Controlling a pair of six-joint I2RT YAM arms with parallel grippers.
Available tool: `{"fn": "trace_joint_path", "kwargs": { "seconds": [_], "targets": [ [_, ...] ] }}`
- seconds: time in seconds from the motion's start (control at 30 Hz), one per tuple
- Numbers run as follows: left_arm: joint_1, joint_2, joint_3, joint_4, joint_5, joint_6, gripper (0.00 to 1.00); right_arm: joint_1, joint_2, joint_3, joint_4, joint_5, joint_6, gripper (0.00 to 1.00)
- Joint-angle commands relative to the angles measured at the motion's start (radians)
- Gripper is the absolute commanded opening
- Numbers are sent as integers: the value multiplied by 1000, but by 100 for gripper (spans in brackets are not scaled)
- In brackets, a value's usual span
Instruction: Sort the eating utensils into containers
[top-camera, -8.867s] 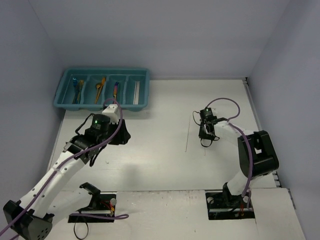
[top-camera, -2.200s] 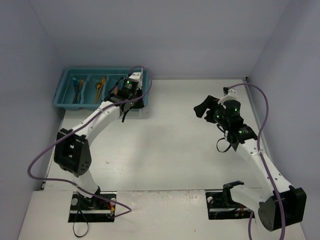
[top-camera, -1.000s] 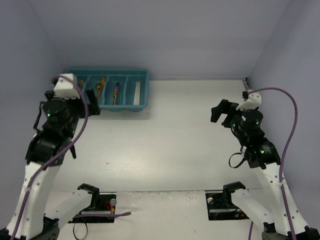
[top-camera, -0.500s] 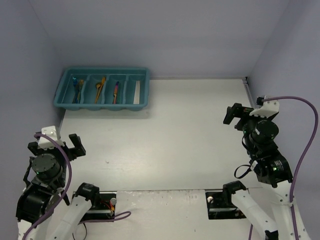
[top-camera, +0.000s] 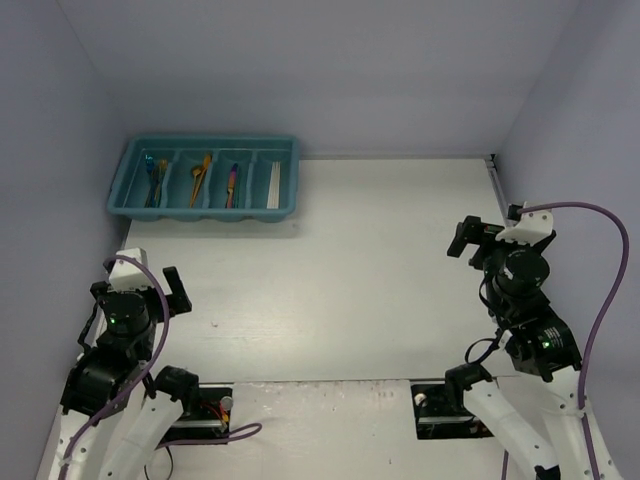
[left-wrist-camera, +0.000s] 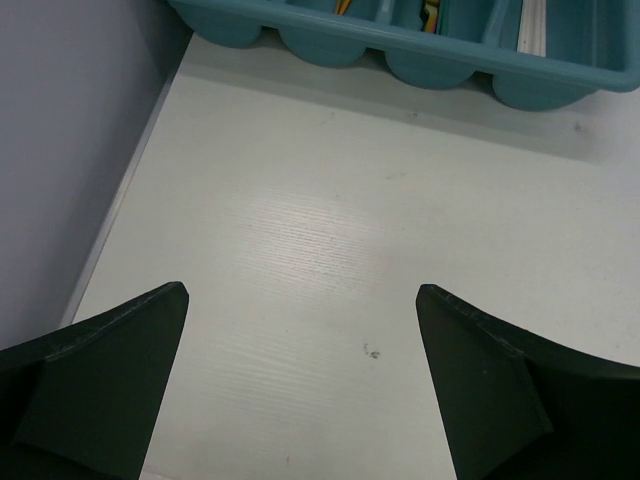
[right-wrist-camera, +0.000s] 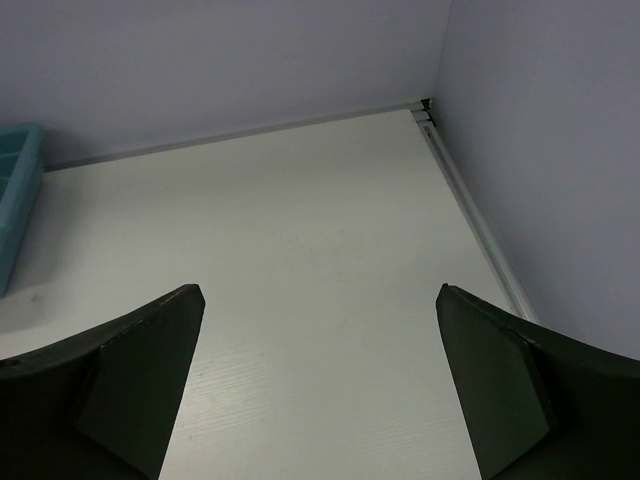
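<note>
the teal cutlery tray (top-camera: 205, 212) sits at the far left of the white counter (top-camera: 360, 260), close to the back wall. it has four compartments side by side. the leftmost holds teal, blue and gold utensils (top-camera: 155, 180), the next holds orange-gold utensils (top-camera: 201, 176), the third holds a purple and orange piece (top-camera: 232, 182), and the rightmost holds pale sticks (top-camera: 272, 185).

the left arm (top-camera: 125, 320) is raised near the front left corner, well apart from the tray. in its wrist view the dark fingers (left-wrist-camera: 100, 380) frame bare counter. the left jaws stand wide apart with nothing between them, and the tray's scalloped near wall runs along the top edge.

the right arm (top-camera: 520, 285) is raised over the counter's right side. the right jaws are also spread wide and grip nothing. the wrist view looks toward the far right corner, and one end of the tray just shows at the left edge.
</note>
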Motion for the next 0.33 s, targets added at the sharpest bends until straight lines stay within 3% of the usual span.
{"fn": "trace_joint_path", "kwargs": {
  "seconds": [0.0, 0.3],
  "targets": [
    [2, 16, -31, 109, 21, -60, 97, 16, 1, -12, 73, 47, -10, 100],
    [4, 33, -46, 135, 32, -39, 97, 18, 1, -25, 77, 52, -6, 100]
  ]
}}
